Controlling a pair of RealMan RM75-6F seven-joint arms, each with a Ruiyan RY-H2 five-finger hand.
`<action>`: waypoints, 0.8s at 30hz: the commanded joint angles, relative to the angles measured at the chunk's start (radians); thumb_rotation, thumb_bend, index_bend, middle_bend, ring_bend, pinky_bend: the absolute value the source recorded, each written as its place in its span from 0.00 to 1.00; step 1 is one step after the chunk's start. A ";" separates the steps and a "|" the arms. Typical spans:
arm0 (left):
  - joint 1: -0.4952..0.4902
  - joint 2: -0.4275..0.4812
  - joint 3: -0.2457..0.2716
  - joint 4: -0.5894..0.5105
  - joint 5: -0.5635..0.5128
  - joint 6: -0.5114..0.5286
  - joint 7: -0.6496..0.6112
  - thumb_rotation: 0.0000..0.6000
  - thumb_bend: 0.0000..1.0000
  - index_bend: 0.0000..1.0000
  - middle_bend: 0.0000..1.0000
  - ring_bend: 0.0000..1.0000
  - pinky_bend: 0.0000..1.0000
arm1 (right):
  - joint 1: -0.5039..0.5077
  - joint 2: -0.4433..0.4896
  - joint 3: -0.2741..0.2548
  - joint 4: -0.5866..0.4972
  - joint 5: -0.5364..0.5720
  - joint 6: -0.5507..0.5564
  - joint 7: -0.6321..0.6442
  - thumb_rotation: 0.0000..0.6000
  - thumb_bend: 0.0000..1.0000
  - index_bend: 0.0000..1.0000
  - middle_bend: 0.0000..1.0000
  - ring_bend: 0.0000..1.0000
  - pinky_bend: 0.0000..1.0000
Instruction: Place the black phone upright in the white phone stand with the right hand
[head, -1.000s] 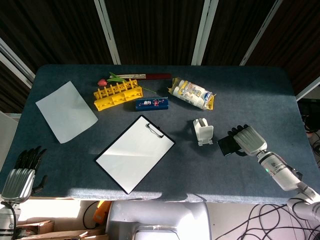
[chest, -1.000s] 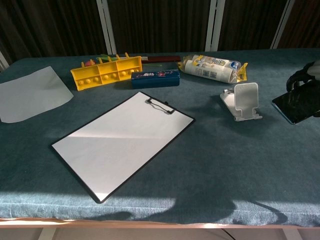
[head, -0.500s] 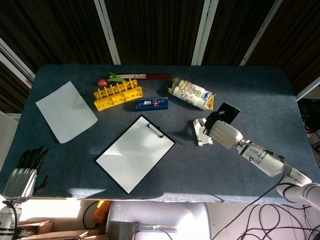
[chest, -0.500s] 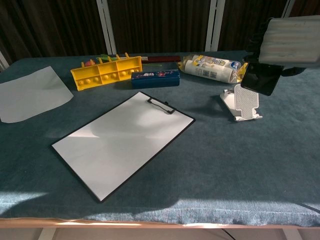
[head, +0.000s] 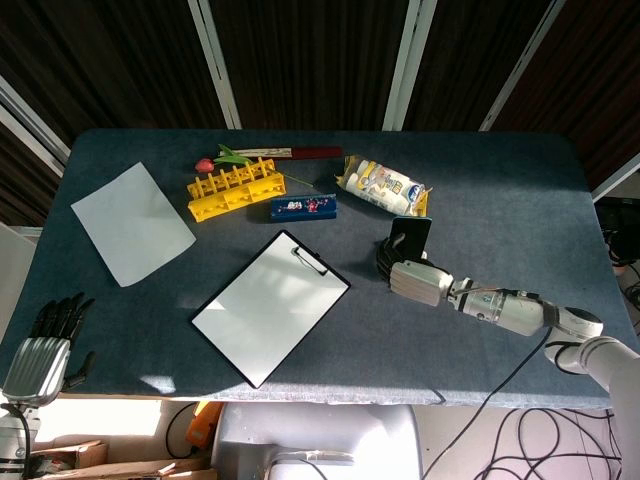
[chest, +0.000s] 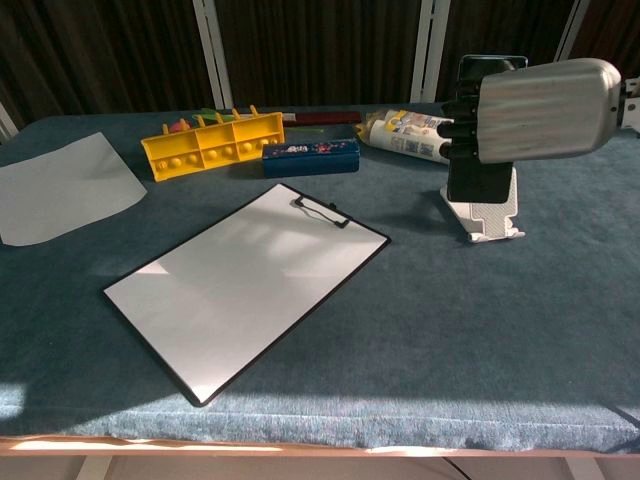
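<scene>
My right hand (head: 412, 280) (chest: 540, 95) grips the black phone (head: 410, 235) (chest: 478, 182) and holds it upright. The phone's lower end is still in the air at the white phone stand (chest: 492, 218), above its lip. In the head view the hand and phone hide nearly all of the stand. My left hand (head: 42, 348) hangs off the table's near left corner, fingers apart, holding nothing.
A clipboard (head: 270, 305) (chest: 245, 285) lies mid-table, left of the stand. Behind it are a blue case (head: 304, 207), a yellow rack (head: 232, 187), a tulip (head: 222, 160) and a snack bag (head: 385, 187) just beyond the stand. A paper sheet (head: 132, 222) lies far left.
The right hand lifted the phone off the table at the right, carried it left over the stand, turned it upright and now holds it in the air at the stand. The left hand stayed put.
</scene>
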 joint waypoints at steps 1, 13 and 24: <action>-0.002 -0.003 0.000 -0.001 -0.001 -0.003 0.006 1.00 0.39 0.00 0.00 0.00 0.05 | 0.001 -0.041 -0.042 0.120 -0.047 0.091 0.080 1.00 0.36 0.99 0.80 0.67 0.56; -0.010 -0.011 -0.003 -0.006 -0.012 -0.017 0.024 1.00 0.38 0.00 0.00 0.00 0.05 | -0.068 -0.166 -0.099 0.425 -0.046 0.234 0.180 1.00 0.36 0.98 0.80 0.67 0.55; -0.014 -0.014 -0.003 -0.005 -0.018 -0.026 0.030 1.00 0.39 0.00 0.00 0.00 0.05 | -0.086 -0.244 -0.137 0.585 -0.016 0.246 0.206 1.00 0.36 0.97 0.80 0.66 0.53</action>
